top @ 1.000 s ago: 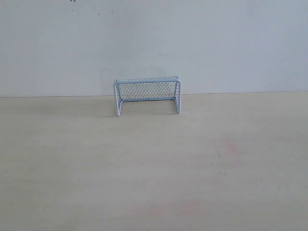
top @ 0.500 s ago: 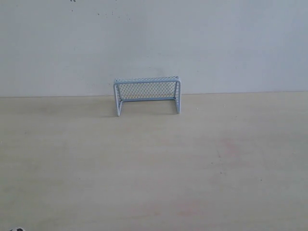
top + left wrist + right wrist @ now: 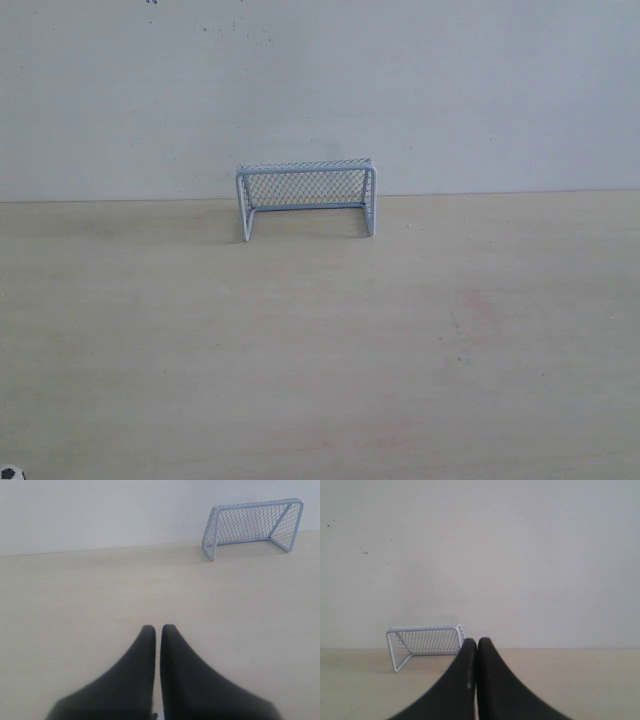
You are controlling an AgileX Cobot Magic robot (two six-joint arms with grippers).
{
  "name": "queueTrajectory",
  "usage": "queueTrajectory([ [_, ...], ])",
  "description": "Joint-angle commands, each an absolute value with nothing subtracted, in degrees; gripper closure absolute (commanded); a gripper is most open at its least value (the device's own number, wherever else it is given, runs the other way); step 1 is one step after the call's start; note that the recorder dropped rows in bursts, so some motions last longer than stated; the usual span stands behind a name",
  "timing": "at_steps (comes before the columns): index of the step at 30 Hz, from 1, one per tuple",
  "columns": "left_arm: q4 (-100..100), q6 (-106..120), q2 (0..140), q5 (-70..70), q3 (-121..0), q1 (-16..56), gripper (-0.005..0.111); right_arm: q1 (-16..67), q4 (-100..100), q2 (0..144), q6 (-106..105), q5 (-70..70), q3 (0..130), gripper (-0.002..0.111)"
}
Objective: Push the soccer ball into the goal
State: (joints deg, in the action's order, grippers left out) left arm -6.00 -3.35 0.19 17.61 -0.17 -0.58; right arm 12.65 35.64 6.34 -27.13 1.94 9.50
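The goal point(image 3: 305, 167), a pale blue tube frame with mesh, stands at the back of the table against the wall, its mouth facing forward. The soccer ball point(image 3: 10, 473) shows only as a sliver at the bottom left corner of the exterior view, far from the goal. Neither gripper appears in the exterior view. In the left wrist view my left gripper point(image 3: 158, 628) is shut with nothing between its black fingers, and the goal point(image 3: 252, 524) lies well beyond it. My right gripper point(image 3: 477, 641) is shut and empty, with the goal point(image 3: 422, 640) behind its tips.
A pale wooden table point(image 3: 320, 340) runs from the near edge back to a plain white wall point(image 3: 320, 90). Faint reddish marks point(image 3: 478, 305) stain the wood right of centre. Nothing else stands on the table.
The ball was out of view a second ago. It then appeared at the bottom left edge and has since shifted a little further left. The goal has not moved.
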Motion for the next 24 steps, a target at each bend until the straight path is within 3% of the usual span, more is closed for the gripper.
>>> queueTrajectory([
  [1, -6.04, -3.23, 0.00, 17.56, 0.00, -0.76, 0.102, 12.50, 35.45, 3.44, -28.02, 1.99, 9.21, 0.109],
  [7, -6.04, -3.23, 0.00, 17.56, 0.00, -0.76, 0.102, 12.08, 35.37, 0.77, -32.03, 1.99, 9.21, 0.109],
  [15, -6.04, -3.23, 0.00, 17.56, 0.00, -0.76, 0.102, 5.27, 35.37, 0.00, -34.29, 1.47, 3.60, 0.109],
  [24, -6.04, -3.23, 0.00, 17.56, 0.00, -0.76, 0.102, 5.20, 35.70, 0.00, -31.40, 5.34, 0.00, 0.109],
])
